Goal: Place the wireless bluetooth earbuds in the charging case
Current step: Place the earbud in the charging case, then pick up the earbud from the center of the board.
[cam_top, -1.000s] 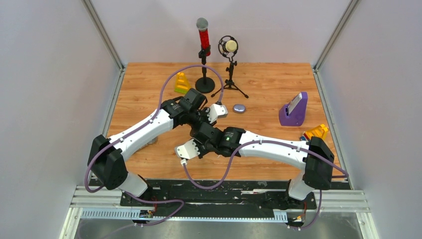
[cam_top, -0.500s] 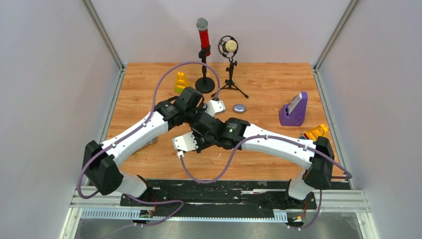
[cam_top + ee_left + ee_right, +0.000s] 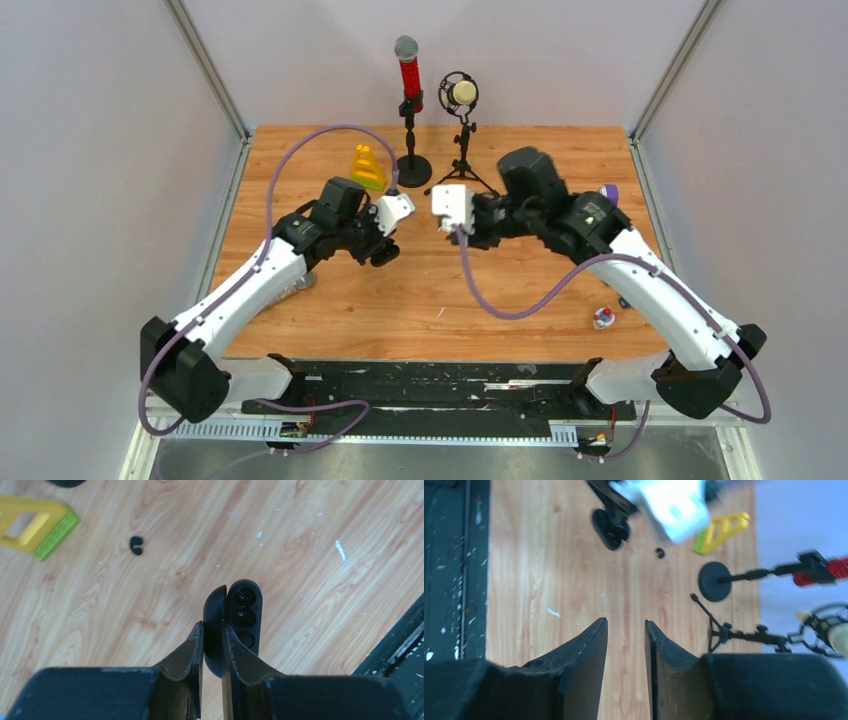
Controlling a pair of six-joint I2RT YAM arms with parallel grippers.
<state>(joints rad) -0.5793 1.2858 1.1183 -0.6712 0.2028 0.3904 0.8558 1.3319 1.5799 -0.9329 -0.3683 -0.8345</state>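
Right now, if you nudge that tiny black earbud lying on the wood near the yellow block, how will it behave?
The earbud is tiny and rounded, so it would likely roll or skid across the smooth table. It looks very light, so an off-centre pinch might flick it away.

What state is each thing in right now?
charging case: lid open, held by left gripper
left gripper: shut on charging case
right gripper: open, empty
black earbud: loose on table, outside the case
red microphone: upright on its stand
shock-mounted microphone: upright on its tripod
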